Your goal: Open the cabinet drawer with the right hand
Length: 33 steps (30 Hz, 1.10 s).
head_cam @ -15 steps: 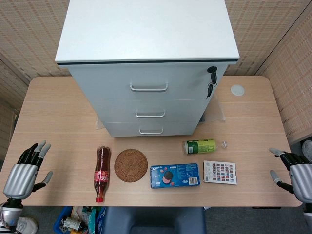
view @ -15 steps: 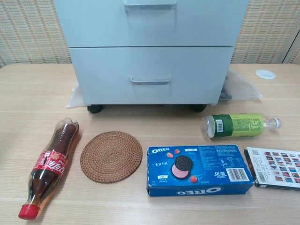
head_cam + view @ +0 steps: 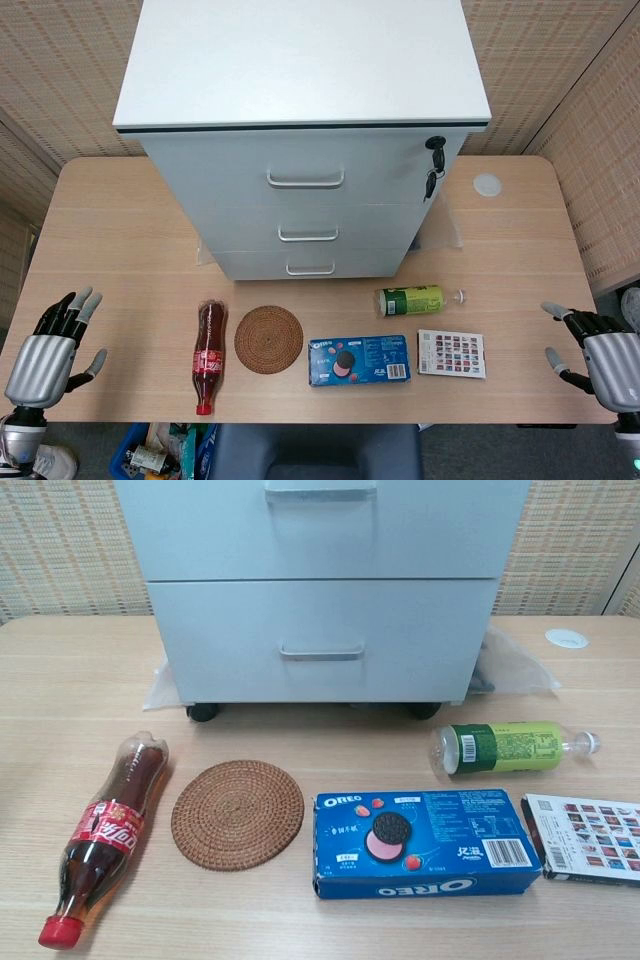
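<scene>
A white cabinet (image 3: 305,90) with three drawers stands at the back middle of the table, all drawers closed. Each drawer front carries a metal handle: top (image 3: 305,181), middle (image 3: 308,235), bottom (image 3: 310,269). The chest view shows the lower handles (image 3: 321,653). A key (image 3: 433,160) hangs in the lock at the top right of the cabinet front. My right hand (image 3: 605,360) is at the table's right front corner, fingers spread, holding nothing, far from the cabinet. My left hand (image 3: 50,350) is at the left front corner, fingers apart and empty.
In front of the cabinet lie a cola bottle (image 3: 208,352), a woven coaster (image 3: 268,339), a blue Oreo box (image 3: 358,360), a green bottle (image 3: 415,299) and a patterned card box (image 3: 451,353). A white disc (image 3: 487,184) sits at the back right.
My right hand has shifted slightly left at the table edge. My left hand has not moved. The cabinet and objects have not moved.
</scene>
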Each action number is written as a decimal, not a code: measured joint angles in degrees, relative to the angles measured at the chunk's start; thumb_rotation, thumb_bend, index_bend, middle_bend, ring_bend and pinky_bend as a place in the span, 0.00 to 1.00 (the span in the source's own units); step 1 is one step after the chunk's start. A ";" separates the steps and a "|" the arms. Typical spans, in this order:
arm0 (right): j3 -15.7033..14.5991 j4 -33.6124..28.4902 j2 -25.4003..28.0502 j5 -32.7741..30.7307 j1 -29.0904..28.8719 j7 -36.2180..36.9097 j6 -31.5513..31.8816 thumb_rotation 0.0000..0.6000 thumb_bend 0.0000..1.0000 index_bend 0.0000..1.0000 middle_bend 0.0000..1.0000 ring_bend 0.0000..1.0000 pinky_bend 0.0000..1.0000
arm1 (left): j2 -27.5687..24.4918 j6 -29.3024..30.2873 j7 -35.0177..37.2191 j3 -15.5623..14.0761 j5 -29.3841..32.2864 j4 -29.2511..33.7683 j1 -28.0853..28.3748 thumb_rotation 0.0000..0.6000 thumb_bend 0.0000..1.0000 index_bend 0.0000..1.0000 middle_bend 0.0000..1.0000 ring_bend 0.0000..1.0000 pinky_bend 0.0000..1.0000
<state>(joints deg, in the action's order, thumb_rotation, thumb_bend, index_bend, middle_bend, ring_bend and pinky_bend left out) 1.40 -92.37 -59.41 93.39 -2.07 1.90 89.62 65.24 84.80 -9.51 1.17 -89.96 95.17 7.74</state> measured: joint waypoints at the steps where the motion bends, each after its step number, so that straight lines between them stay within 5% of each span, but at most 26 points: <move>1: 0.02 -0.25 0.08 0.22 -0.24 -0.17 -0.22 1.00 0.29 0.23 0.37 0.33 0.39 | -0.01 -0.06 0.08 0.03 0.02 0.02 0.05 1.00 0.34 0.02 0.00 0.02 0.12; 5: 0.13 -0.94 0.34 0.83 -0.89 -0.89 -0.74 1.00 0.29 0.23 0.41 0.37 0.39 | -0.06 -0.13 0.16 0.03 -0.11 0.02 0.14 1.00 0.34 0.02 0.00 0.02 0.12; 8: 0.48 -1.98 0.54 1.43 -2.08 -2.27 -1.82 1.00 0.29 0.23 0.49 0.50 0.42 | -0.03 -0.30 0.26 -0.01 -0.32 0.02 0.29 1.00 0.34 0.02 0.00 0.02 0.12; 17: 2.44 -8.24 1.60 1.50 -9.16 -8.37 -11.62 1.00 0.30 0.23 0.84 0.84 0.75 | -0.23 -0.33 0.05 -0.16 -0.85 0.41 0.47 1.00 0.34 0.02 0.00 0.02 0.12; 33: 8.31 -16.25 -2.17 -12.33 -25.68 -23.37 -33.30 1.00 0.34 0.20 0.90 0.92 0.83 | -1.10 0.63 0.18 -0.86 -1.35 1.06 -0.47 1.00 0.34 0.02 0.00 0.02 0.12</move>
<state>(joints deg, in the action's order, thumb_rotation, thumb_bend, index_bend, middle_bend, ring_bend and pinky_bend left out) 9.71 -108.61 -61.57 81.06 -27.74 -21.48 56.32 64.14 85.43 -9.33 0.32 -91.31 96.23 7.27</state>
